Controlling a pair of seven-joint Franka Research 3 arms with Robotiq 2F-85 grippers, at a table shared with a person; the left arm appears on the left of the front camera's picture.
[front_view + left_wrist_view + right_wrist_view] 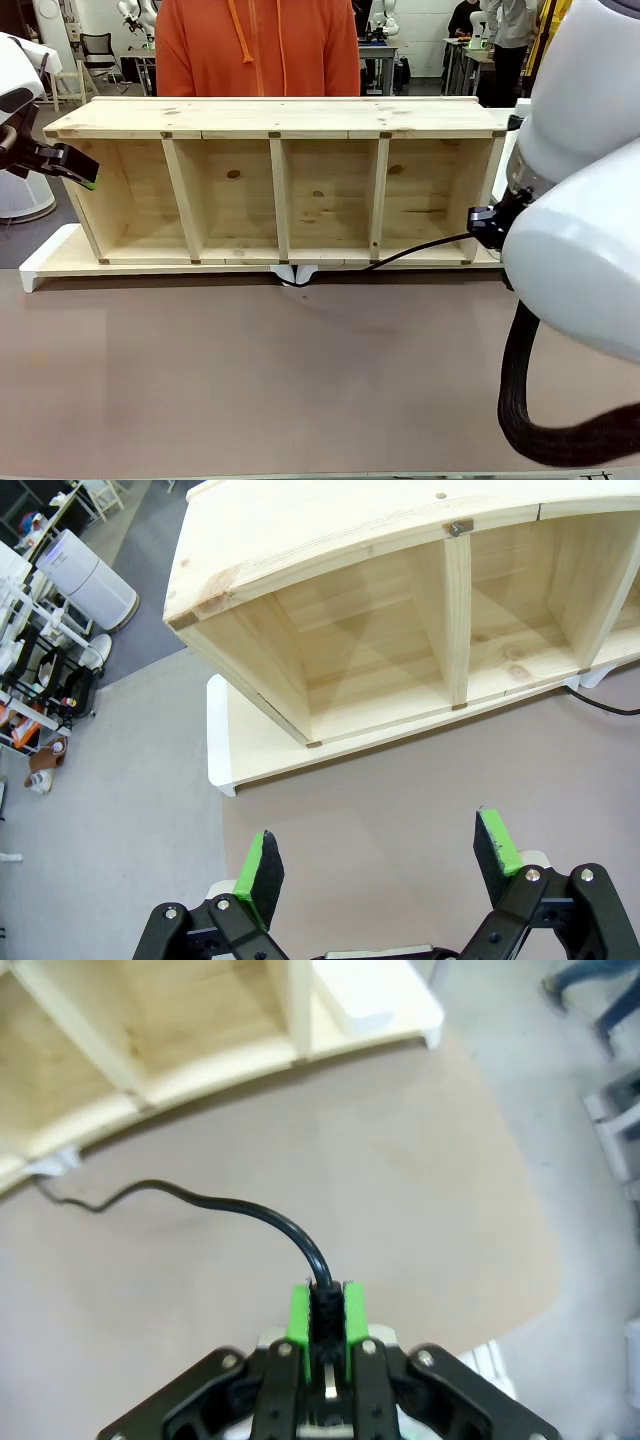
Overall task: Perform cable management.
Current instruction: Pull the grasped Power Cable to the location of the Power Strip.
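Right wrist view shows the right hand [325, 1312] pinching the cable [215, 1201].

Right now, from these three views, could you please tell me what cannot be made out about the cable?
- Far end of the cable: in the right wrist view it reaches a small white piece at the wooden shelf edge. The join is too small to read.
- Held end's shape: same view, covered by the pads of the right gripper.
- Slack behind the shelf, if any: front view, hidden by the shelf.

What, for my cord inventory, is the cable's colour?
The cable is black, clearest in the right wrist view.
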